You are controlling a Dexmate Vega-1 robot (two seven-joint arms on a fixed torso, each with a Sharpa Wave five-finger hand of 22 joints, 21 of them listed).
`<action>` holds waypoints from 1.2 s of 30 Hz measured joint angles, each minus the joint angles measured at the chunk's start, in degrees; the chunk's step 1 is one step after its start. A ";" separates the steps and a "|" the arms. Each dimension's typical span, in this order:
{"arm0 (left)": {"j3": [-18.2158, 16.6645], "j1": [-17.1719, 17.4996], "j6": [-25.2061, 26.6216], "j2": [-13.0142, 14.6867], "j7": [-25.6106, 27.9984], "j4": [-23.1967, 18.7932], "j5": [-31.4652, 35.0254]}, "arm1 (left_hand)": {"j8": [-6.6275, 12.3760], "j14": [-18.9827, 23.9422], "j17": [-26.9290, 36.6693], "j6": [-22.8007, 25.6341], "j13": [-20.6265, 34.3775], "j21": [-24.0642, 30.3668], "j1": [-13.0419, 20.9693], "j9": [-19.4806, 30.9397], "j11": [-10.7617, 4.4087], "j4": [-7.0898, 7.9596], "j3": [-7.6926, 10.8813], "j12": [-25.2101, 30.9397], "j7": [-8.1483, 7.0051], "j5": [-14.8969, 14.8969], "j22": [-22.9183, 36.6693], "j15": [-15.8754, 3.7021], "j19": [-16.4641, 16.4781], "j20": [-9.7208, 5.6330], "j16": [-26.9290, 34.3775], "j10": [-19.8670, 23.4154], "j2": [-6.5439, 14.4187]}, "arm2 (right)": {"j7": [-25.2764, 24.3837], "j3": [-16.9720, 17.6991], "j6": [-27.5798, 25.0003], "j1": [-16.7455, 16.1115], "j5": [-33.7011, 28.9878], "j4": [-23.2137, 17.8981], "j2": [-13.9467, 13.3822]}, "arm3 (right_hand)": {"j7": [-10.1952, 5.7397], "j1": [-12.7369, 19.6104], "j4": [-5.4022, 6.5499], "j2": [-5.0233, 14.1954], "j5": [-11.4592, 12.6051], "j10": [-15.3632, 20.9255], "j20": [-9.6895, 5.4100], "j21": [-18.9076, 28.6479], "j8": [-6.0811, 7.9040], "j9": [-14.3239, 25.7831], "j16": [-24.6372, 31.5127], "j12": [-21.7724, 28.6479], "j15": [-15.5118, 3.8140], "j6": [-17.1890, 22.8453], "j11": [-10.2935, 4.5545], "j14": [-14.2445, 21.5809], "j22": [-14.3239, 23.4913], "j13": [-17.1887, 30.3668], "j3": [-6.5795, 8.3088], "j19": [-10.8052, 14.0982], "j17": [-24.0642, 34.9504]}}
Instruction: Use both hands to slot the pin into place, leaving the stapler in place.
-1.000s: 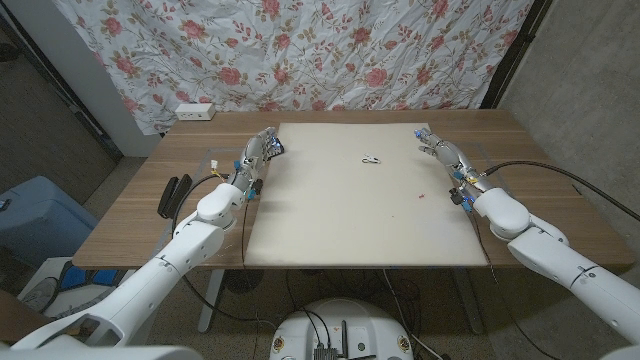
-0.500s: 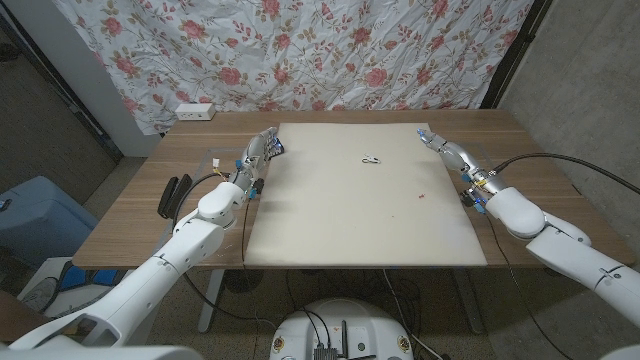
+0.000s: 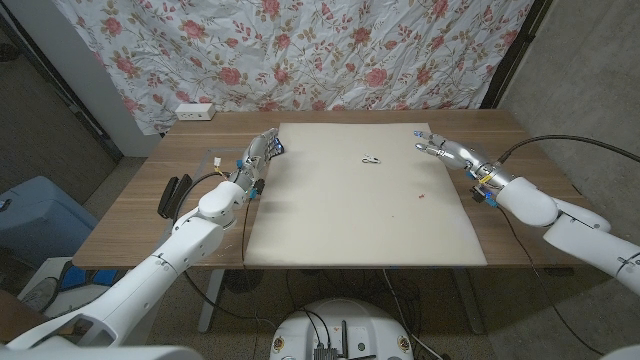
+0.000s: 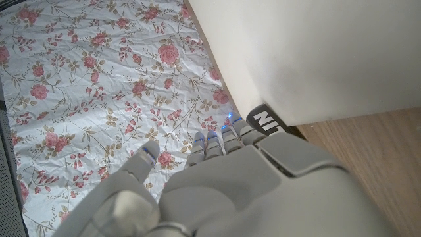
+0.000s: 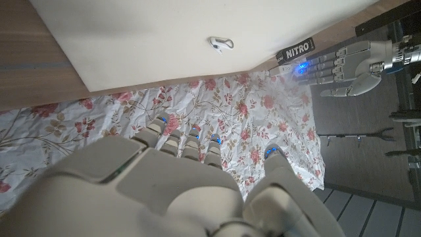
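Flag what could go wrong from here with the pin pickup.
1. The pin is tiny and lies flat on the mat; the right hand, open and off to one side, may nudge it away instead of pinching it.
2. The left hand sits at the mat's far left corner beside a black "NITRO" item; reaching in could drag it.

Looks like a makeshift lab room: floral bedsheet backdrop hung beyond the hands, concrete walls, power strip on wooden table.
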 measured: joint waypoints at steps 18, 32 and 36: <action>-0.49 1.60 0.34 0.27 1.67 -1.46 0.18 | 0.00 0.31 0.00 0.21 0.00 -0.43 0.00 0.00 -0.37 0.00 0.00 0.00 -0.21 0.00 0.00 -0.31 0.22 -0.23 0.00 0.37 0.00 | 4.81 0.98 -4.67 -0.74 -5.52 -5.54 -8.06 | -0.36 9.56 -7.50 0.37 0.89 -5.89 -0.40 0.16 0.93 0.57 0.24 0.00 2.57 -1.58 0.25 -1.91 0.00 0.26 4.35 -1.65 -1.11; -1.38 3.23 0.71 0.74 2.79 -2.86 -0.22 | 0.00 0.51 0.00 0.51 0.00 -1.04 0.00 0.00 -0.15 0.00 0.00 0.00 -0.52 0.00 0.00 -0.51 0.82 -0.01 0.00 0.98 0.00 | 9.30 1.08 -10.45 -0.03 -10.83 -11.07 -13.20 | -1.60 22.08 -8.49 -2.32 3.00 -6.45 1.43 0.60 4.93 1.09 2.33 0.50 3.01 5.04 0.31 1.03 -0.13 0.54 9.49 2.09 -1.64; -1.55 3.51 0.82 0.86 2.86 -3.08 -0.39 | 0.00 0.72 0.00 0.51 -0.01 -1.18 0.00 0.00 0.05 0.01 -0.01 0.00 -0.51 0.00 0.00 -0.72 0.82 -0.01 0.00 1.18 0.00 | 10.26 1.14 -12.21 -0.03 -11.99 -12.28 -14.06 | -2.55 23.76 -8.33 -3.89 3.00 -6.45 1.66 0.60 5.59 1.09 2.42 0.59 2.85 6.45 0.31 1.29 -0.13 0.54 9.80 2.29 -1.90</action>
